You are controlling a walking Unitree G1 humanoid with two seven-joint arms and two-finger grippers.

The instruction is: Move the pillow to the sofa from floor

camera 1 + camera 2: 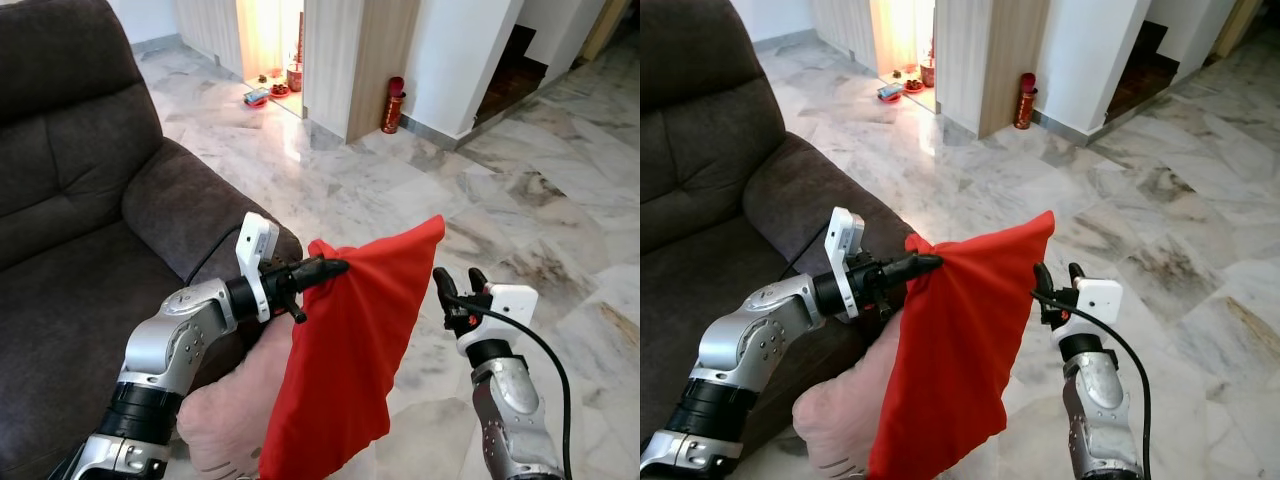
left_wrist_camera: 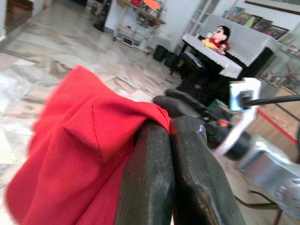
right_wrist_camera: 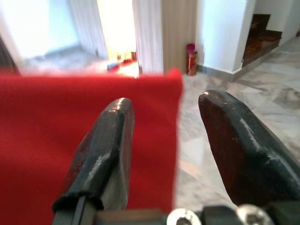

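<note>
Red pillow (image 1: 345,350): held in the air beside the sofa (image 1: 70,200) arm, one top corner pinched between the clenched fingers of the left gripper (image 1: 335,267). Right gripper (image 1: 459,285): fingers spread, nothing held, set just beside the pillow's right edge. Pink cushion (image 1: 235,405): seen behind the pillow. No writing is legible.

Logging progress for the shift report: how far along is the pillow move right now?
Done: the red pillow is off the floor. In hand: the left gripper is shut on its corner, so it hangs beside the sofa; the right gripper is open next to it. Left: placing it on the sofa seat.
</note>
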